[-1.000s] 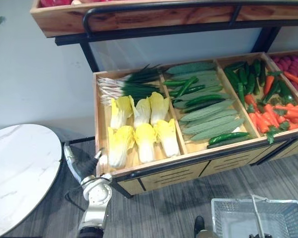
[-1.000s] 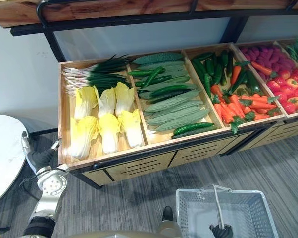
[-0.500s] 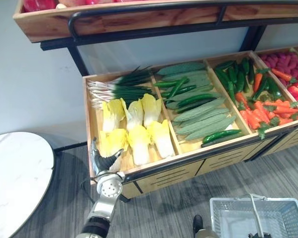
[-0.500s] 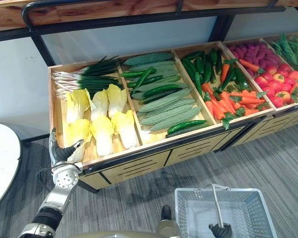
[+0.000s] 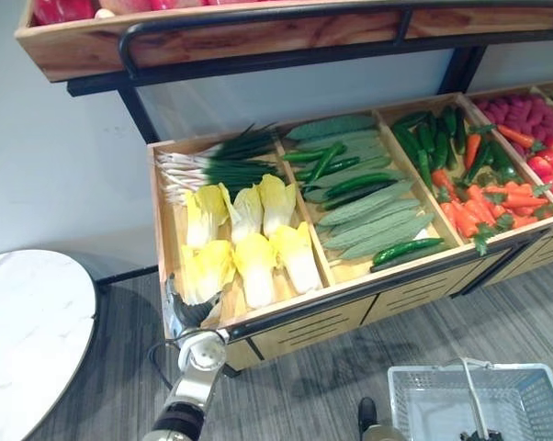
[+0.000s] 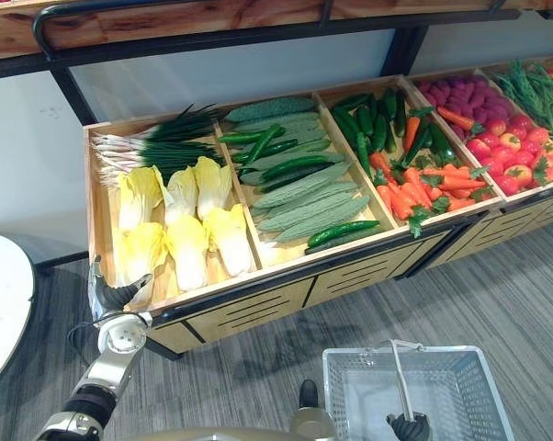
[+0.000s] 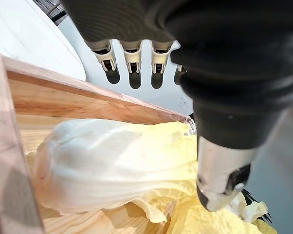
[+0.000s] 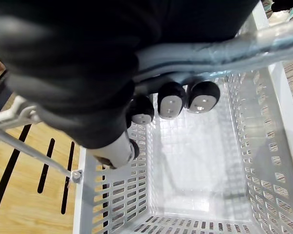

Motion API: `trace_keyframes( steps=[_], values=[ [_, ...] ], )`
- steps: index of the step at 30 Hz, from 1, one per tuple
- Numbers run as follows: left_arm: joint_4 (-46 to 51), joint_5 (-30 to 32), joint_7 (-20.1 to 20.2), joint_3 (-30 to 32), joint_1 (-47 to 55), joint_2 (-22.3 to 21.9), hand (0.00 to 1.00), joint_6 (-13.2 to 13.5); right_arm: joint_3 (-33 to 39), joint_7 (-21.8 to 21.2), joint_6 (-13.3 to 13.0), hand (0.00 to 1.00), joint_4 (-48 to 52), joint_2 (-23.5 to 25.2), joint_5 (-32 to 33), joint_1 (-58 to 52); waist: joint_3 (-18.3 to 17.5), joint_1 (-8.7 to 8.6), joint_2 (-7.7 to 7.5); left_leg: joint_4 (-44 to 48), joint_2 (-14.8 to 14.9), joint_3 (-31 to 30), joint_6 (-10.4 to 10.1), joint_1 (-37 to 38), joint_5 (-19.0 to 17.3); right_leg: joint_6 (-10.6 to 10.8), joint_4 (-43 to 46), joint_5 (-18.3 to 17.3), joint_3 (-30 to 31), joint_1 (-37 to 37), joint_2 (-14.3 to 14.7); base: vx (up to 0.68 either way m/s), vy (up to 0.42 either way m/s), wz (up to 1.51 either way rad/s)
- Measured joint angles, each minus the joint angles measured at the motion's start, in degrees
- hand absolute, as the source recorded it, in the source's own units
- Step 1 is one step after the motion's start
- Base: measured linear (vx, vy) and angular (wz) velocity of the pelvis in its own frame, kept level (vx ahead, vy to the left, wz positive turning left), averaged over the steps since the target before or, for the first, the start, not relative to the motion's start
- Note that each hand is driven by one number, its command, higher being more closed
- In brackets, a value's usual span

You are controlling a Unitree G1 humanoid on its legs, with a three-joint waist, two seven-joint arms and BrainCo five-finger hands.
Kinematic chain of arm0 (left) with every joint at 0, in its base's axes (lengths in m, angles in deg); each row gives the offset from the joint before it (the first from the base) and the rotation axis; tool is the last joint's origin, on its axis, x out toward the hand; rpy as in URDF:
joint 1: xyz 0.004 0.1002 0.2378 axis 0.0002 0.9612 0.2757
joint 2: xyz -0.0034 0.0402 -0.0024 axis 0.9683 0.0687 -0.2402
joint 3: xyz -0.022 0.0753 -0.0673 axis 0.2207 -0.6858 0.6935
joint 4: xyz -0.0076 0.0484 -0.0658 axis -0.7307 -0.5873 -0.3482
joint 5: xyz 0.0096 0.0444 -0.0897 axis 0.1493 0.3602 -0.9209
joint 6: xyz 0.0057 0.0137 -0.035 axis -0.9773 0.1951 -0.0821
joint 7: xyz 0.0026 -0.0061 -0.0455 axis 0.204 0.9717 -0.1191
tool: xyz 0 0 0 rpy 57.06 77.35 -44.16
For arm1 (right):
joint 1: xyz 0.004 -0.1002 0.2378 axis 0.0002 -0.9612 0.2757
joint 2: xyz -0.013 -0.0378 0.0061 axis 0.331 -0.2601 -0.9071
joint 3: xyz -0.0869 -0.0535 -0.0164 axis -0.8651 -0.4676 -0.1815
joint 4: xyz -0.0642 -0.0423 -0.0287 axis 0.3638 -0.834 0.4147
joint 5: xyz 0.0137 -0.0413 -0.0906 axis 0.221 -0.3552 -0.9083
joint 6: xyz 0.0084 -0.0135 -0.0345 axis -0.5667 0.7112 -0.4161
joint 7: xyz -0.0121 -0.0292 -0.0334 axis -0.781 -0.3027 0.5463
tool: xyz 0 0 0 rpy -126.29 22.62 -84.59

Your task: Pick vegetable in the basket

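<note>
Low down, above grey plank floor (image 5: 304,386), the left hand (image 5: 186,310) hovers, fingers spread, at the corner of a wooden vegetable crate (image 5: 163,230) beside pale yellow cabbage (image 5: 203,271). The right hand (image 8: 171,103) grips the handle (image 8: 224,51) of a white plastic basket (image 8: 278,161).

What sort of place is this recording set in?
Probably a grocery produce section, perhaps a mock-up: a wooden display stand with compartments of cabbages, cucumbers and carrots, and a plastic shopping basket held by its handle in the right hand.
</note>
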Motion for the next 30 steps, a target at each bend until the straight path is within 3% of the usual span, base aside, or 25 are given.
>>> trace_keyframes(
  steps=[12, 22, 30],
  values=[
    [-6.6, 0.0, 2.9, -0.6, -4.9, 0.8, 0.00, -6.0, -2.3, 0.0, -0.7, 1.00, 0.2, -1.0, 0.1, 1.4, 1.9, -1.41, 0.30, 0.7, 0.5, 1.3, -0.3, -0.7, -0.3, -0.3, 0.3, 0.6, 1.6, -1.1, 0.6, -0.03, -0.026, -0.06],
    [-14.9, -0.8, 3.2, -1.2, -12.2, 5.0, 0.00, -7.7, -4.5, 0.3, -1.7, 1.00, 1.6, -3.2, 0.2, 3.8, 5.6, -2.81, 1.47, 2.8, 1.5, 2.3, -0.5, -2.9, -0.5, -0.7, 2.7, 0.5, 3.1, -4.9, 1.2, -0.04, -0.044, -0.08],
    [-21.7, -9.9, 2.3, 2.1, -18.1, 7.0, 0.00, -7.6, -7.1, 1.7, -1.9, 1.00, 2.7, -3.9, 0.5, 5.7, 8.9, -3.16, 1.29, 4.6, 2.4, 2.6, -0.6, -5.7, -0.5, -1.2, 3.8, 0.4, 3.6, -7.9, 1.7, -0.04, -0.043, -0.04]
  ],
)
